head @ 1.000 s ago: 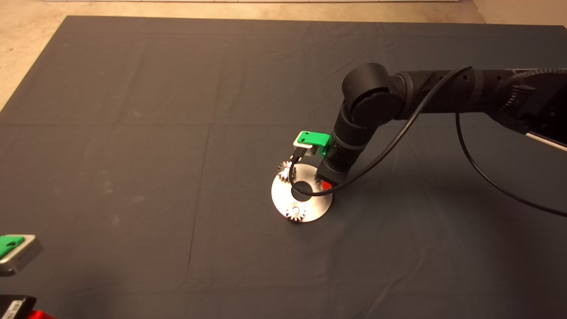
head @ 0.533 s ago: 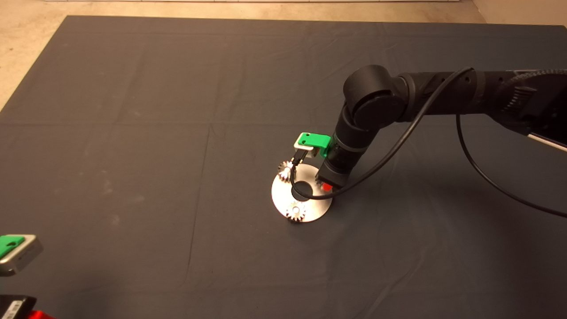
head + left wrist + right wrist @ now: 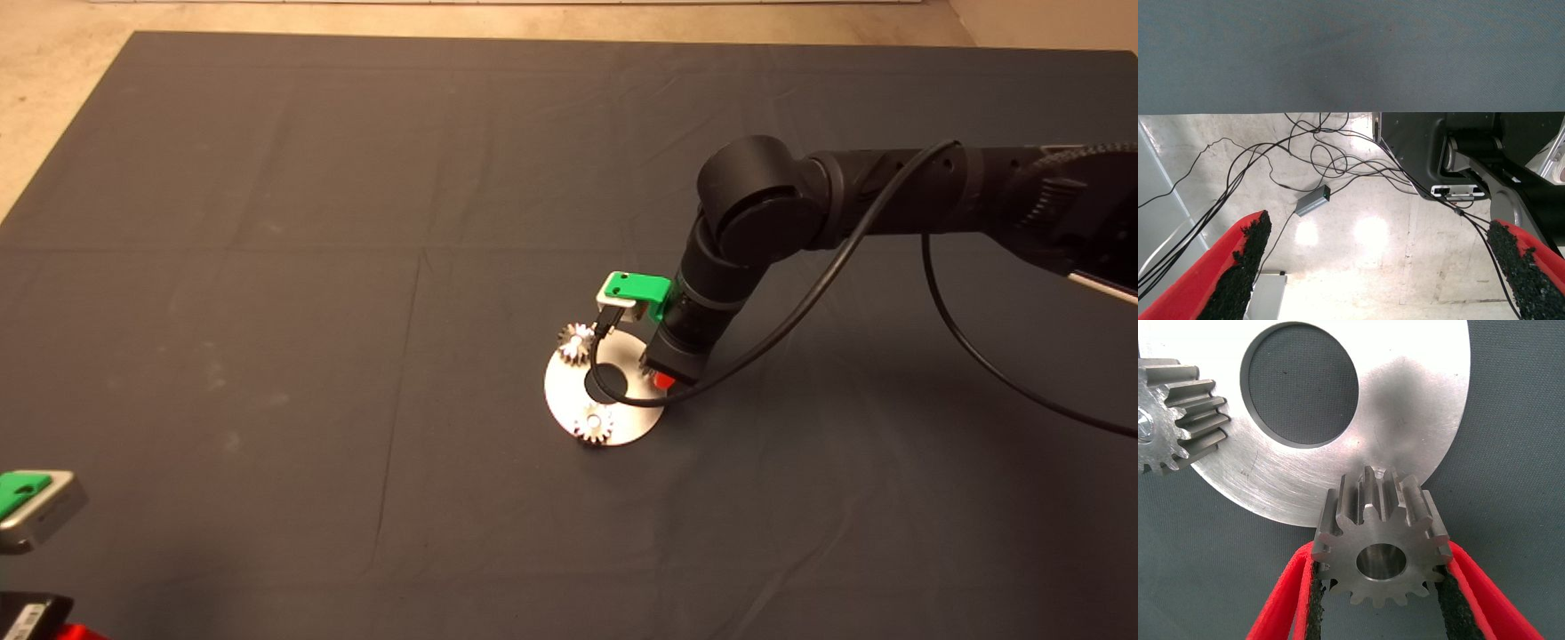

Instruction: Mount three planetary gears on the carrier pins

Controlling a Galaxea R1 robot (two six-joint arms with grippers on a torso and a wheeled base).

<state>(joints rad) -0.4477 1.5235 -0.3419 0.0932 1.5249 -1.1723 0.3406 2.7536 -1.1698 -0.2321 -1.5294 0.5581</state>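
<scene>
We see a small toothed steel gear (image 3: pixel 1380 544) clamped between the two red fingers of the right gripper (image 3: pixel 1381 587), its black pads (image 3: pixel 1450 603) pressing on opposite teeth and its face, with a round centre hole, turned to the wrist camera. The held gear hangs at the rim of the flat round silver plate (image 3: pixel 1405 420), overlapping the plate's edge; we cannot tell whether it sits on a pin. The plate is brushed metal with fine scratches and a large round central hole showing the dark fabric mat (image 3: pixel 267 267) beneath.

Two more gears of the same make already sit on the plate, each around a bright peg: one (image 3: pixel 576 341) at the plate's far-left rim, one (image 3: pixel 593 426) at its near rim. Both are dark on the flanks and shiny on top.

The right black arm (image 3: pixel 853 200) reaches in across the mat, elbow bent, its forearm dropping steeply to the plate's right side, where the right gripper (image 3: pixel 660 377) meets the rim. A black cable (image 3: pixel 800 307) loops from the arm past the plate's hole.

The left gripper (image 3: pixel 1378 267) waits well away from the plate, off the mat's near-left corner, fingers spread wide with nothing between them.
</scene>
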